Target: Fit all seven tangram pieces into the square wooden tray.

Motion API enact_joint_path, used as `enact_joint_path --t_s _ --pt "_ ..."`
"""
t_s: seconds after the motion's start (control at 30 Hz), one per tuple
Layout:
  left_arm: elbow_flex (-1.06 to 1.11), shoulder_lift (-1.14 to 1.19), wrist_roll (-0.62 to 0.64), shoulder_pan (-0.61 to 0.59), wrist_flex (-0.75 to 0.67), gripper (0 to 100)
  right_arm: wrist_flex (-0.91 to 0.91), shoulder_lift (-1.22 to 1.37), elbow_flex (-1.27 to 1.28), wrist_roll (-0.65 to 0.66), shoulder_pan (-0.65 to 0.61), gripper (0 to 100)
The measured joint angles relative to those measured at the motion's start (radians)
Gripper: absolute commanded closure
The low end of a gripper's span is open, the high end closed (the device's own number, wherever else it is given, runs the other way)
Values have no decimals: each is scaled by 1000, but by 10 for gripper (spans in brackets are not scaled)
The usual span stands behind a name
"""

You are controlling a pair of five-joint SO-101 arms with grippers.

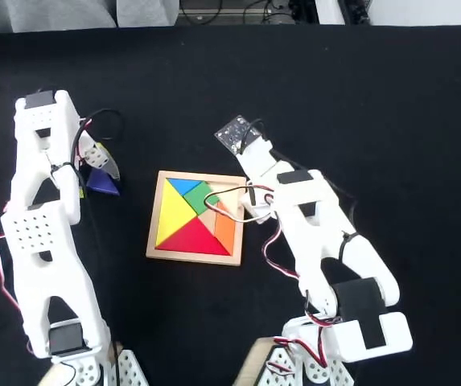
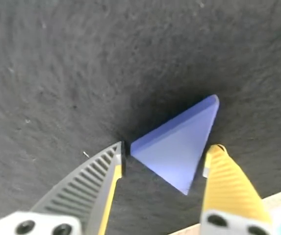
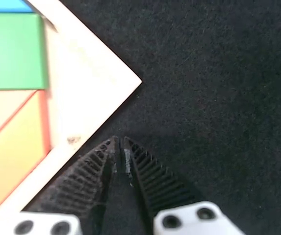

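A blue-violet triangle (image 2: 177,142) lies flat on the black cloth, left of the square wooden tray (image 1: 194,259). My left gripper (image 2: 167,152) stands open around the triangle, one fingertip at a corner and the other by the opposite edge. The triangle (image 1: 101,182) shows just below that gripper (image 1: 100,163) in the high view. The tray holds blue, green, yellow, red and orange pieces, with a bare wooden gap near its right side. My right gripper (image 3: 120,144) is shut on nothing, low over the cloth just outside the tray's rim (image 3: 96,93) near its far right corner.
The right arm (image 1: 310,217) hangs over the tray's right edge, its cable looped above the pieces. A corner of the tray (image 2: 280,200) lies close to my left gripper. Black cloth spreads around the tray on all sides.
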Motion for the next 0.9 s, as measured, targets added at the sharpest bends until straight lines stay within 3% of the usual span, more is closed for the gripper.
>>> enact_joint_path --t_s 0.47,0.67,0.9 --pt "-5 -14 -8 12 -29 822 0 0 0 0 0 987" --pt "-153 -29 -229 28 48 823 0 0 0 0 0 987" --pt "-218 -146 -620 86 71 823 0 0 0 0 0 987"
